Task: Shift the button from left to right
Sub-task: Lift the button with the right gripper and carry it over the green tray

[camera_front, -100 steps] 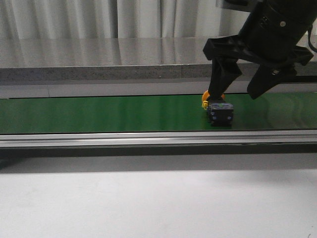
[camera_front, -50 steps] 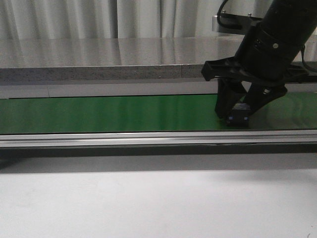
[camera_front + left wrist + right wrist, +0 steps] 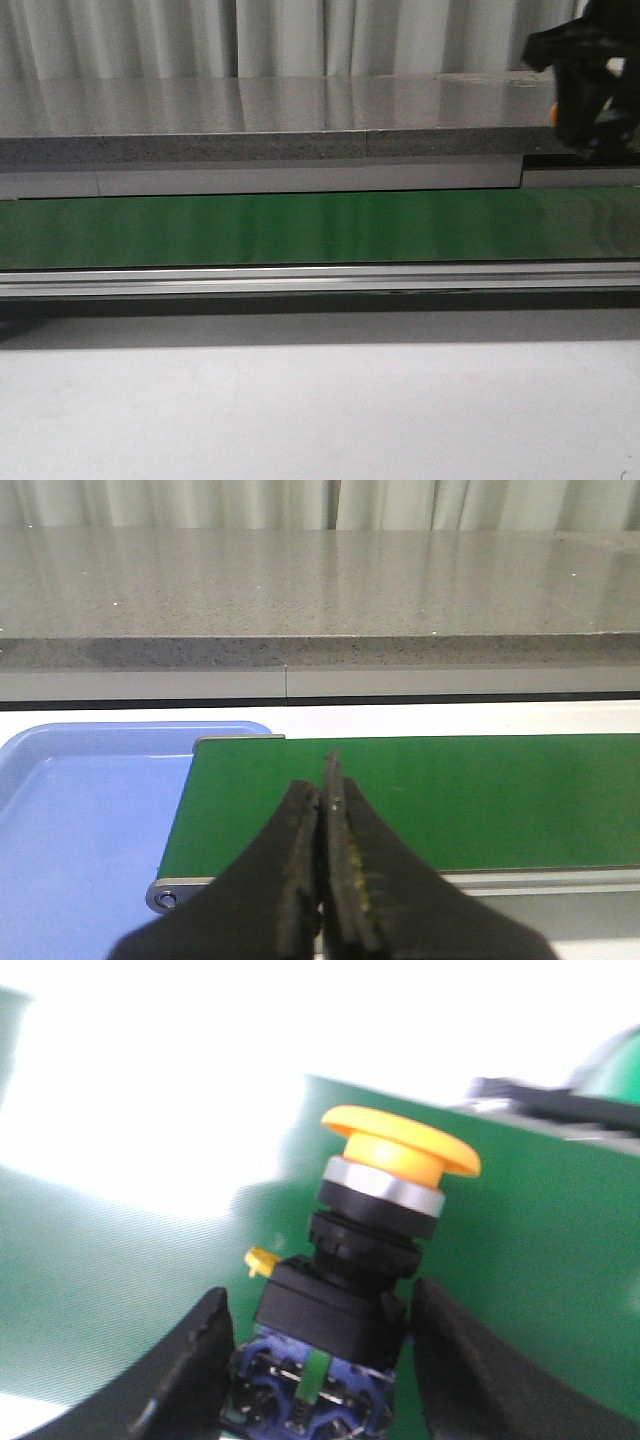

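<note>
The button [image 3: 385, 1210] has a yellow-orange mushroom cap, a silver ring and a black body with a blue terminal block. My right gripper [image 3: 318, 1360] is shut on its lower body, one finger on each side. In the front view the right gripper [image 3: 590, 110] hangs at the far right, above the green belt [image 3: 300, 228], and only an orange sliver of the button [image 3: 553, 114] shows. My left gripper [image 3: 325, 785] is shut and empty, over the belt's left end [image 3: 420, 790]. It is out of the front view.
A grey stone counter [image 3: 250, 110] runs behind the belt. An aluminium rail [image 3: 300, 278] runs along the belt's front edge, with a white table surface [image 3: 300, 400] before it. A blue tray [image 3: 80, 820] lies at the belt's left end.
My right gripper came down over the button on the belt, shut on it, then lifted it up and to the right, off the belt.
</note>
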Robot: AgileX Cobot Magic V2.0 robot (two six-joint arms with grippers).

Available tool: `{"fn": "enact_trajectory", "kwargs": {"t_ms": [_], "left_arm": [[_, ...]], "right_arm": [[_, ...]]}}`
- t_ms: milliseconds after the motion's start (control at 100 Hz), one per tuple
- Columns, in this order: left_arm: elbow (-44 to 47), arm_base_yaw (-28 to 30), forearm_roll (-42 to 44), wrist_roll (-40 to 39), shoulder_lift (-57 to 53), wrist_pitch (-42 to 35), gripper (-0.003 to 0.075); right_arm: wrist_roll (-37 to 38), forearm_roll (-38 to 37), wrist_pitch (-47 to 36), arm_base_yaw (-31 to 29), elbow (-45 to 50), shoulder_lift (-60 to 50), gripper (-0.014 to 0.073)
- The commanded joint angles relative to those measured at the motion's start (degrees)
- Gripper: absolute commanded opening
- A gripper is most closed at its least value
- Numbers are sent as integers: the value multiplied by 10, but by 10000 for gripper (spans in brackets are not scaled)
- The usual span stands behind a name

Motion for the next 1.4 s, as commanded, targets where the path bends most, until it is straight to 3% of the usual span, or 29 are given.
{"fn": "enact_trajectory", "kwargs": {"t_ms": [0, 280, 490, 870, 1180, 1390], "left_arm": [[-16, -4, -6, 0, 3, -50, -20], [-16, -4, -6, 0, 3, -49, -20], [-16, -4, -6, 0, 3, -49, -20], [-16, -4, -6, 0, 3, -49, -20], [-16, -4, -6, 0, 3, -49, -20], [-16, -4, -6, 0, 3, -49, -20]], "right_arm": [[-5, -38, -14, -45, -32, -33, 176], [-5, -37, -70, -199, -35, -12, 176], [-5, -15, -74, -270, -35, 39, 176], [-5, 9, -51, -285, -35, 111, 186], [-5, 16, -38, -285, -35, 137, 426], [5, 16, -41, -285, -35, 137, 450]]}}
